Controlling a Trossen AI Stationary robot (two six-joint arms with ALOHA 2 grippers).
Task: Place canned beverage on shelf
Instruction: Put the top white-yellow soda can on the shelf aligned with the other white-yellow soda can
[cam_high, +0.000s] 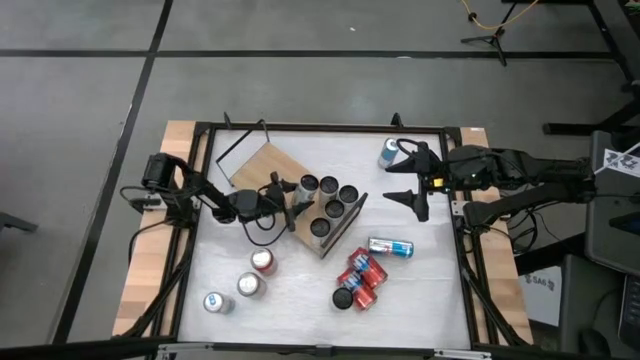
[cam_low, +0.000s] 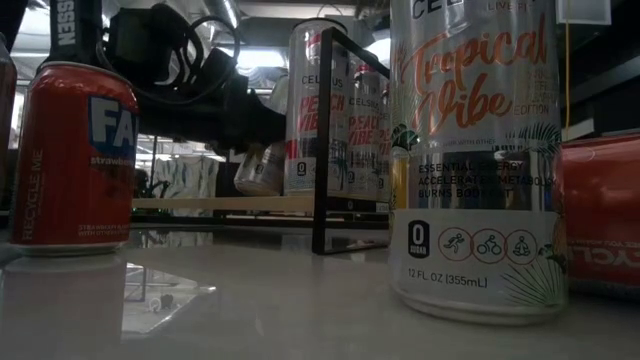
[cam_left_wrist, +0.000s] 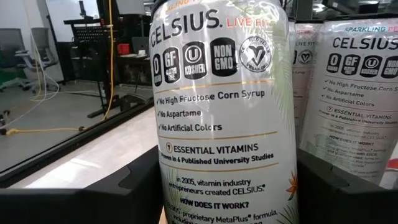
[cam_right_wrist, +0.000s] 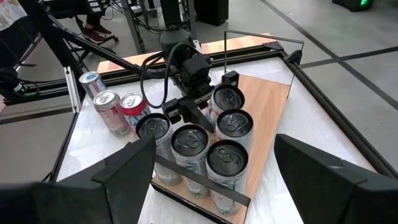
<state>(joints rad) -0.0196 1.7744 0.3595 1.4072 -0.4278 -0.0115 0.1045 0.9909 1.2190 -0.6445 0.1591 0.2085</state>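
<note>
The shelf (cam_high: 262, 165), a light-wood board on a black wire frame, lies askew at the table's middle, with several silver Celsius cans standing on its right half (cam_right_wrist: 189, 140). My left gripper (cam_high: 288, 190) reaches in level from the table's left and is letting go of one more silver Celsius can (cam_left_wrist: 217, 112), which leans at the far side of that group (cam_right_wrist: 227, 98). Whether this can's bottom touches the board is hidden. My right gripper (cam_high: 412, 175) hovers open and high at the table's right, with nothing between its fingers (cam_right_wrist: 214, 186). My left gripper has the can's side wall (cam_left_wrist: 171, 186) between its two fingers (cam_left_wrist: 93, 199), one on each side, below the rim. The fingers come level from the table's left. The can leans between the fingers, its printed side toward the wrist camera.
Three loose cans stand near left (cam_high: 248, 285), with the red Fanta can (cam_low: 75, 150) among them. Red cans (cam_high: 360, 278) and a lying can (cam_high: 390, 247) are near right, another can far right (cam_high: 388, 153). The shelf's wire frame (cam_low: 320, 150) rises at its ends.
</note>
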